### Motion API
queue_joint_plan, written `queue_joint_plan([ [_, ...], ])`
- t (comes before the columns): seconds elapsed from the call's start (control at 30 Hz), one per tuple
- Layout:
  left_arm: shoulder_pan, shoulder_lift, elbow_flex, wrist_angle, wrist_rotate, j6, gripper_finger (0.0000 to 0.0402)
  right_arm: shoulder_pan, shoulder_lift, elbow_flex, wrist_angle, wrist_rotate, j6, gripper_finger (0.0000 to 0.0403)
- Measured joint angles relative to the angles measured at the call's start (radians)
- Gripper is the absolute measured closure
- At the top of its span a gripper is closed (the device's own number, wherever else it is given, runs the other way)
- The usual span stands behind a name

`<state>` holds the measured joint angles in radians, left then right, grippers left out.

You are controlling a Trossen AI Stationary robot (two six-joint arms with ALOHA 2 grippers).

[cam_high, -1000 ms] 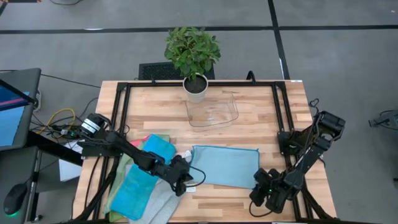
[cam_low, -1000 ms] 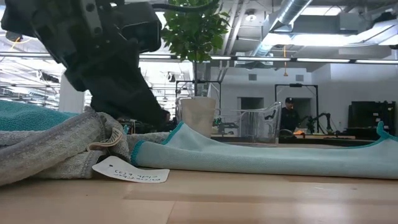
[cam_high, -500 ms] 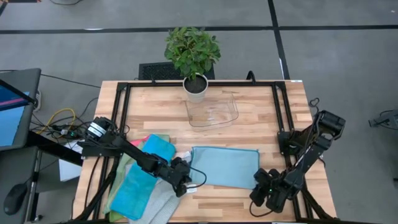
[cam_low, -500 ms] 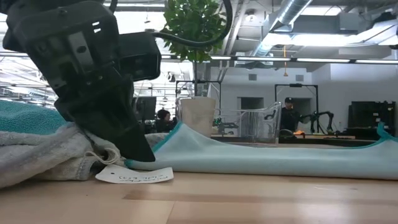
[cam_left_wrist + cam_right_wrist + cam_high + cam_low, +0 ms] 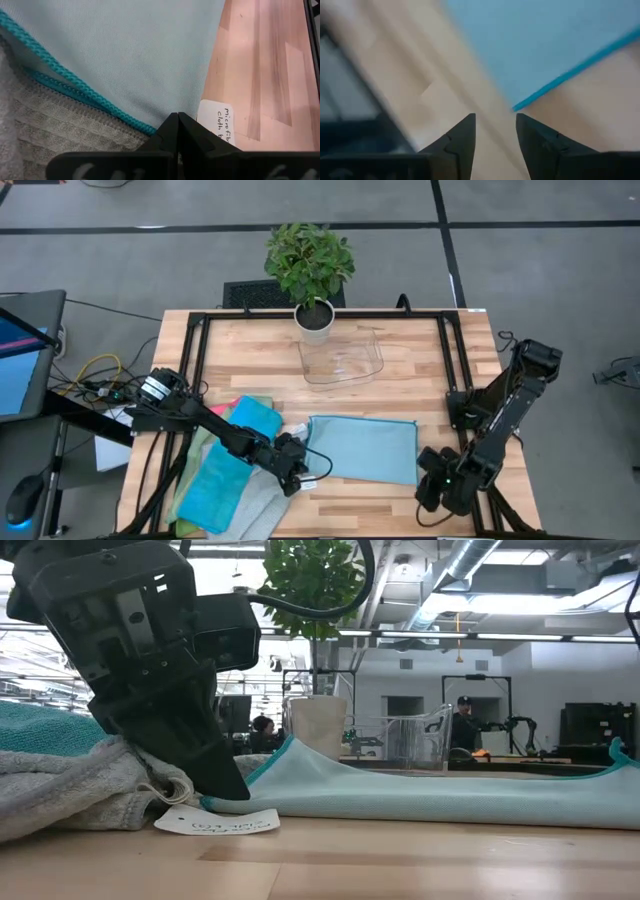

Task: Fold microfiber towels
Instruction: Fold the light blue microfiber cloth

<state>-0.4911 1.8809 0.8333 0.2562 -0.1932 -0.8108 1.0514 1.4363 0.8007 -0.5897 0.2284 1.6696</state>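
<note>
Microfiber towels sit at the near edge of my table: one light towel with teal edging (image 5: pixel 365 448) lies spread flat near the middle, and a heap of others (image 5: pixel 228 480) is piled to its left, with a bright blue one (image 5: pixel 215 485) on top, a grey waffle-textured one (image 5: pixel 262 502) at the near side, and slivers of pink and green showing at the heap's far edge.

My left gripper (image 5: pixel 292 467) is down at the near left corner of the spread towel, where that towel meets the grey one. From the left wrist camera I see its two fingers pressed tip to tip with no gap, right at the teal hem (image 5: pixel 75 82); whether any cloth is actually pinched between them I cannot tell. A white paper tag (image 5: pixel 216 823) with handwriting lies on the wood just beside the fingertips.

My right gripper (image 5: pixel 436 490) hangs off the near right corner of the spread towel, apart from it. In the right wrist camera its fingers stand parted with only bare table between them, holding nothing, and the teal-edged corner (image 5: pixel 520 106) shows just ahead.

Farther back on the table (image 5: pixel 420 370) I see a clear plastic tray (image 5: pixel 343 360) and a potted plant (image 5: pixel 310 275).
</note>
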Motion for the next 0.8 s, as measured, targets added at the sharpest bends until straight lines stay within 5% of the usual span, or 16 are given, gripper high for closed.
queue_joint_plan([
  [0.17, 0.001, 0.001, 0.000, 0.000, 0.011, -0.005, 0.0401, -0.051, 0.056, 0.117, -0.139, -0.110, -0.264, 0.0254],
  [0.43, 0.026, 0.004, 0.021, -0.012, 0.028, 0.014, 0.0401, -0.125, 0.183, 0.301, -0.311, -0.119, -0.713, 0.0270],
  [0.8, 0.032, 0.004, 0.021, -0.013, 0.028, 0.013, 0.0401, -0.123, 0.281, 0.297, -0.306, -0.092, -0.699, 0.0154],
])
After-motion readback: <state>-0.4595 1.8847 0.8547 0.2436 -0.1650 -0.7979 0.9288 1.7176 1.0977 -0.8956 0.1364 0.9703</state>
